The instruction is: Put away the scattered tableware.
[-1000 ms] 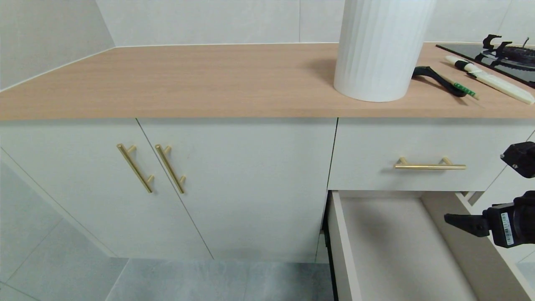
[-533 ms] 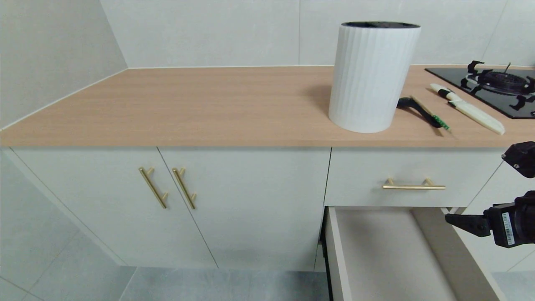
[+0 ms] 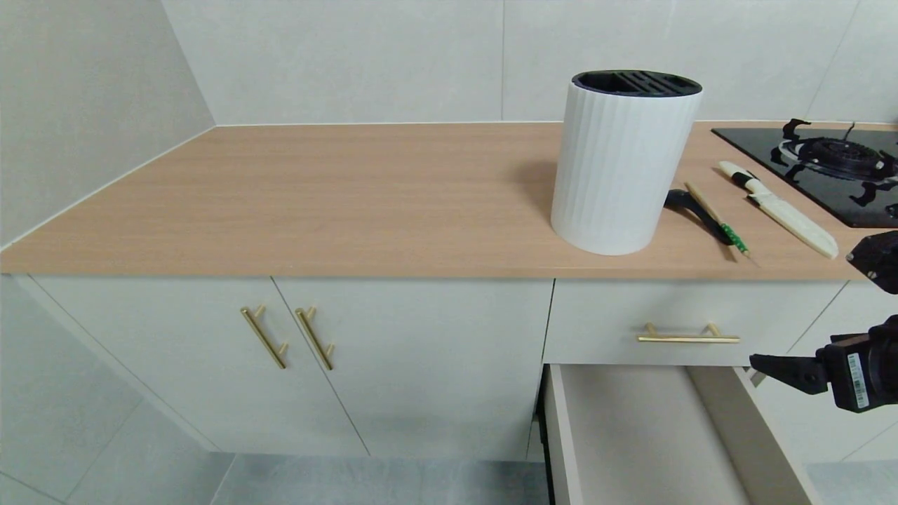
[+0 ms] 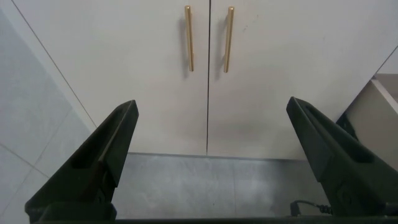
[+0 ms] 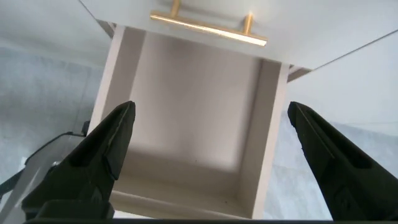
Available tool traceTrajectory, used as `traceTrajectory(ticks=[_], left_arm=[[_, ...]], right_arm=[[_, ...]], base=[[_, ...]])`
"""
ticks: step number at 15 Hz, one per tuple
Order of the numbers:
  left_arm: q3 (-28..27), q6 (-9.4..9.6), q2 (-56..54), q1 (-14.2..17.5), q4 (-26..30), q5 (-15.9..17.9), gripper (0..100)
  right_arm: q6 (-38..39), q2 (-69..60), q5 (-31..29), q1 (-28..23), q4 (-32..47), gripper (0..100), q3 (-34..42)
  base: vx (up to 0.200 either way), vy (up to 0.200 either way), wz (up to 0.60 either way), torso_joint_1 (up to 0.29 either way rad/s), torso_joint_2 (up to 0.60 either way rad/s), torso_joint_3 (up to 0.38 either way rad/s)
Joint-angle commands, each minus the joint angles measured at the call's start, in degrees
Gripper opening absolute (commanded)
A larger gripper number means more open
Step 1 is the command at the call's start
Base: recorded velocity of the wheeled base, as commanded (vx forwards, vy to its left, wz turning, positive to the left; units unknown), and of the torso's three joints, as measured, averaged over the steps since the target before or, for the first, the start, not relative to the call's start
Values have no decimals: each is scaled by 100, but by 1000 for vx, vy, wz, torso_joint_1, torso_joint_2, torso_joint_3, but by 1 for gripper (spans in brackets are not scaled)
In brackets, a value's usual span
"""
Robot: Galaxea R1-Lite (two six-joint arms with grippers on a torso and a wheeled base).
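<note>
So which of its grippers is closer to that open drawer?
Right. The right gripper hangs open over the open drawer; the left gripper faces the cabinet doors, with the drawer off to one side.

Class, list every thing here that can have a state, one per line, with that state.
Lower drawer, open.
Upper drawer, shut.
Cabinet doors, shut.
Knife holder, upright.
Knife, lying flat.
Left gripper, open.
Right gripper, open.

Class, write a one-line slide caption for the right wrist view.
Open right gripper poised above the pulled-out drawer, below the closed drawer's gold handle.
</note>
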State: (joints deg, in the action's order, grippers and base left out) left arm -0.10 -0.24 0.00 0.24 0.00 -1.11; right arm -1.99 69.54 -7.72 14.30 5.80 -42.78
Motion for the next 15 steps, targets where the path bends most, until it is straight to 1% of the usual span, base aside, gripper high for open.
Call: traceTrajectory(ticks=[1,3,4,5,7,8,9,11,12,13,15], left_arm=[[1,-2,9,2,0,-3,100],[1,-2,9,2,0,-3,100],[1,-2,9,2,0,-3,100],[1,-2,9,2,0,-3,100],[1,-2,9,2,0,-3,100],[1,-2,9,2,0,-3,100],[1,-2,9,2,0,-3,100],[1,-2,9,2,0,-3,100],[1,-2,9,2,0,-3,100],[1,-2,9,2,0,-3,100],[1,-2,9,2,0,-3,100]], right_arm=[[14,-37,-28,11,9,100,-460],[190,25,-37,11,492,100,-1215],[480,227,-28,29,1072,100,-1901],[779,500,-28,47,1494,100,-2464],[1262,983,-72,73,1802,100,-2991],[1341,1106,-81,73,1784,100,-3035],[1394,1405,-239,82,1758,100,-3052],[1658,1818,-679,82,1520,100,-3079],[1851,1967,-951,126,1257,100,-3088],[1886,2090,-1206,205,1151,100,-3070],[1939,2205,-1311,231,1116,100,-3079]], base=[[0,0,0,0,0,0],[0,0,0,0,0,0],[0,0,0,0,0,0],[0,0,0,0,0,0],[0,0,0,0,0,0],[0,0,0,0,0,0],[0,0,0,0,0,0],[0,0,0,0,0,0],[0,0,0,0,0,0],[0,0,0,0,0,0],[0,0,0,0,0,0]])
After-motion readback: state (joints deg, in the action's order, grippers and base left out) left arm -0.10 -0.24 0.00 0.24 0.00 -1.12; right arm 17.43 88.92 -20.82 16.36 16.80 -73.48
